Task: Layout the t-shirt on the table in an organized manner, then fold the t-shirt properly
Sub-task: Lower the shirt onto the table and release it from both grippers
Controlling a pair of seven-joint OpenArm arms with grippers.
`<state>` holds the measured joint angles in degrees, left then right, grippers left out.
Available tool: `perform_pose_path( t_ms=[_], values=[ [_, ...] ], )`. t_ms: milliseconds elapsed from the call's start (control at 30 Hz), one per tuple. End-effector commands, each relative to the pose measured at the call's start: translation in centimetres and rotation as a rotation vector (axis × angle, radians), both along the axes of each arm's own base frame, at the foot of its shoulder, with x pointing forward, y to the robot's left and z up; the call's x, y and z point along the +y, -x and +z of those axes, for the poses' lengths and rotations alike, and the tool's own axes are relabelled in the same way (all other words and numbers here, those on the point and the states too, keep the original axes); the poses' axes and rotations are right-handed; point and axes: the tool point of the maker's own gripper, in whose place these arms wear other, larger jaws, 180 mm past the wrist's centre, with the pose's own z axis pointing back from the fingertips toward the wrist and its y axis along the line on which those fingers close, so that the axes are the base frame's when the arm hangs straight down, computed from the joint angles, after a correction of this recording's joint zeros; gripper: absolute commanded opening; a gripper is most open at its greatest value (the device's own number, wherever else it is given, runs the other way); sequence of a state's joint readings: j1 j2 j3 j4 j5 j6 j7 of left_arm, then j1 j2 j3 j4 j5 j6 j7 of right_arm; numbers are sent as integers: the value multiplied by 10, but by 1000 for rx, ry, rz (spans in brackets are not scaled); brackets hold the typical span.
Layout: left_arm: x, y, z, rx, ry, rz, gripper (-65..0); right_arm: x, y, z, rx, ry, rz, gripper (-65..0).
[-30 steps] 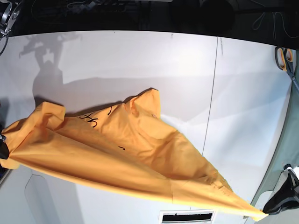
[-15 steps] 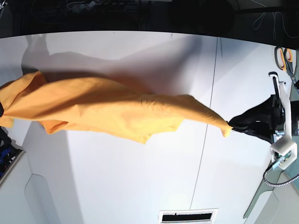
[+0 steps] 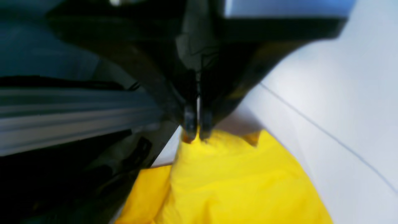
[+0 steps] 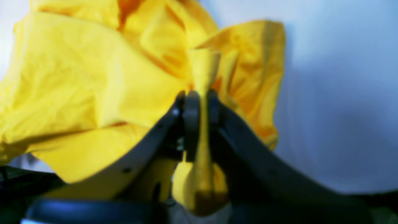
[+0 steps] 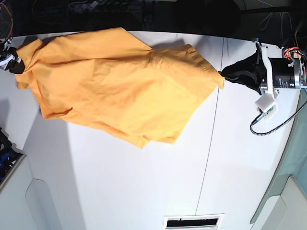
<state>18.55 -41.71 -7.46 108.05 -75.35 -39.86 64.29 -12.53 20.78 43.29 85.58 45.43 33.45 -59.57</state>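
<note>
The orange t-shirt (image 5: 115, 86) is spread wide across the far part of the white table (image 5: 144, 182), stretched between both grippers, with no black markings showing. On the right of the base view, my left gripper (image 5: 224, 76) pinches one corner of the t-shirt. The left wrist view shows its fingertips (image 3: 189, 123) nearly together, with the t-shirt (image 3: 236, 180) caught at the very tips of the gripper (image 3: 197, 130). My right gripper (image 5: 13, 64) holds the opposite corner at the far left. In the right wrist view, a strip of the t-shirt (image 4: 77, 84) runs between the shut fingers of that gripper (image 4: 200, 102).
A thin dark seam (image 5: 211, 143) crosses the table right of the middle. A slotted vent (image 5: 193, 222) sits at the near edge. A cable (image 5: 273, 125) hangs from the arm on the right. A grey panel (image 5: 19, 191) borders the lower left, and it is dark beyond the far edge.
Both arms have carried the t-shirt from the near part of the table to the far part. It went from a loosely draped sheet to a wide spread sheet.
</note>
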Motion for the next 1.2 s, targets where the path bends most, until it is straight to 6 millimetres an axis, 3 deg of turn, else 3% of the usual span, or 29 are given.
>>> perform_pose_path(
  t_ms=[0,67,167,400,567,667,900,1000,1167],
  values=[
    [7,-8,2,-14,10,30,-508,-6,-11,12,-55,17,-7,-463],
    [17,-11,-12,18,22,95,-448,-4,-12,12,-70,8,-15,-387],
    [27,-18,-18,28,34,146,-434,-10,-20,20,-108,26,-26,-381],
    [35,-60,26,-144,59,178,-434,-16,-67,65,-268,65,-26,-381],
    [35,-91,36,-279,29,220,-434,-12,-115,80,-350,129,-2,-381],
    [33,-105,29,-328,-4,238,-434,3,-143,71,-326,164,58,-381],
    [15,-125,-32,-239,-32,291,-364,49,-185,18,-204,155,201,-380],
    [4,-139,-56,-191,-32,322,-364,63,-187,-1,-159,120,231,-380],
    [-24,-144,-89,-95,1,328,-364,87,-166,-35,-29,98,321,-381]
  ],
)
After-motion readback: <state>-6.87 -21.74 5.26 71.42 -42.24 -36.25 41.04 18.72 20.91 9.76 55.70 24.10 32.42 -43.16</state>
